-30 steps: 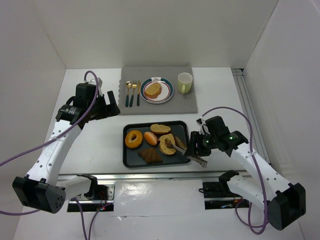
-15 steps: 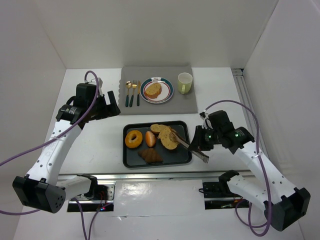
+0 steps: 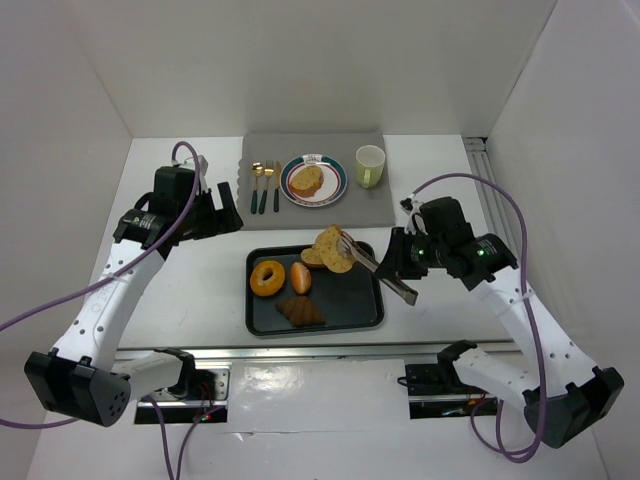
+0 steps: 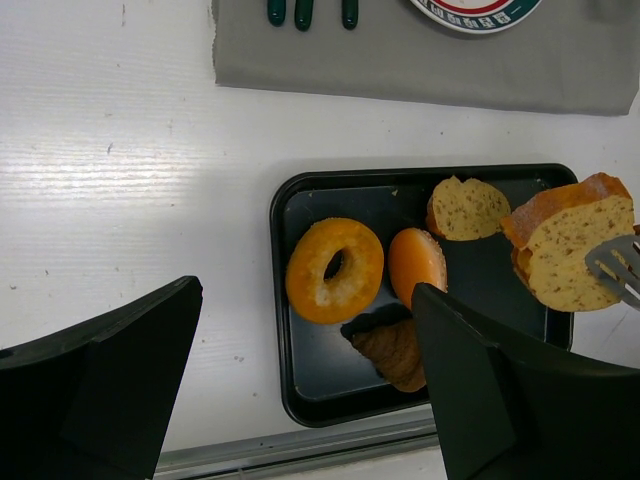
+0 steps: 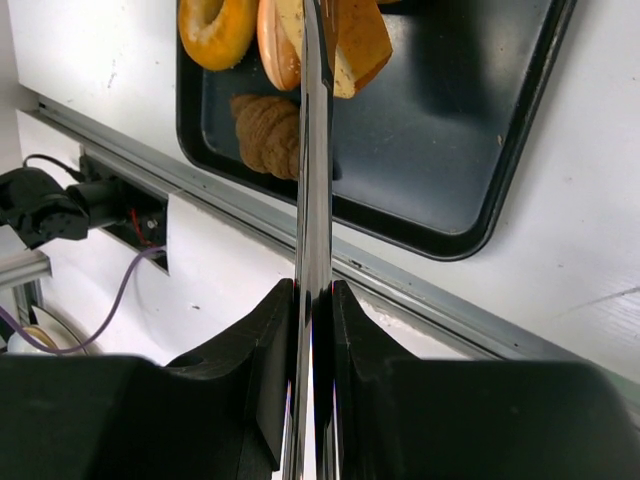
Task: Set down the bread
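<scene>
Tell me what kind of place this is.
Probably a robot lab booth staged as a breakfast table: plain white walls, a grey placemat holding a pale green cup, and a black metal tray holding an orange bagel.

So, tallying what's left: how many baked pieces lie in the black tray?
4: a bagel at left, a bun beside it, a croissant at the near edge, a seeded slice at the far edge. The lifted slice in the tongs may hide more.

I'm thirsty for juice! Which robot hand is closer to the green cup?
Right. The right gripper, shut on tongs, hovers nearside of the green cup; the left gripper is far to its left, past the plate.
</scene>
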`<state>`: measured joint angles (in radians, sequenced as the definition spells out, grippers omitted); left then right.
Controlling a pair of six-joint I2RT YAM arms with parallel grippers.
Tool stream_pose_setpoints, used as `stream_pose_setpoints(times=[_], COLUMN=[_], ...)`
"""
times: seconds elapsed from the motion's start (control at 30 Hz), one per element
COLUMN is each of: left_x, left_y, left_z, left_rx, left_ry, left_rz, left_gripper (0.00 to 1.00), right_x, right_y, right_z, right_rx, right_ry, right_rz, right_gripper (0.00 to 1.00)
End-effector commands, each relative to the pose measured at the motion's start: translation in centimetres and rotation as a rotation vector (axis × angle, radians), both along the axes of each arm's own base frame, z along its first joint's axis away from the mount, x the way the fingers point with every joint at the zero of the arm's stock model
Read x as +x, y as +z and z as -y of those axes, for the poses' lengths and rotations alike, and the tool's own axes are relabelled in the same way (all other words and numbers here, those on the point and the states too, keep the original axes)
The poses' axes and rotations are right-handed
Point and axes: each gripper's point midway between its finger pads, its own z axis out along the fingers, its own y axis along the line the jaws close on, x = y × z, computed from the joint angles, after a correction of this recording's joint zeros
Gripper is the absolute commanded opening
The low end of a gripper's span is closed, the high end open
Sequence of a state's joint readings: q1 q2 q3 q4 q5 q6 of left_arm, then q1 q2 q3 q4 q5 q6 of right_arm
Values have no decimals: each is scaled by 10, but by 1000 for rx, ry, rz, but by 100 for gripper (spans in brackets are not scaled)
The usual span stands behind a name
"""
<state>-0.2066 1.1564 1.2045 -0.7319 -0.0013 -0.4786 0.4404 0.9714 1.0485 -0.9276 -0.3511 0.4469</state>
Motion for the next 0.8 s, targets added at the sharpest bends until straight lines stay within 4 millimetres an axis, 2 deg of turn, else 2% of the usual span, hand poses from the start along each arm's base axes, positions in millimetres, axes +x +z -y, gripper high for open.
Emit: stream_pose_setpoints(times=[0.0,0.1,0.3,0.4,0.53,0.57,0.6,0.67,0.73,0.77], left_x=[4,4,5,5,4,4,4,5,4,4], left_y=[7,7,11,14,14,14,14,15,12,12], left_z=[3,3,2,1,3,4,4,5,6,6], left_rx=[-19,-19,-14,-7,-13,-19,-19,-28,-32,-32], left_ry=[0,0,8,2,-5,-11,-12,-6,-12,-12], left_rz=[36,36,47,50,48,47,47,55,44,44], left_gripper=[100,100,100,100,100,100,100,100,100,100], right_x=[7,5,16,28,70,84,98,124,148,163], right_y=[15,14,31,33,54,50,58,58,66,61], right_z=[-5,-4,-15,-20,-31,-36,-43,-50,-59,-62], right_rx=[9,4,57,52,60,50,71,59,84,71], right_ry=[33,33,53,60,25,16,15,2,-12,-29], right_rz=[51,40,105,111,212,210,255,292,365,370], right_gripper=[15,15,15,15,14,14,14,14,14,14])
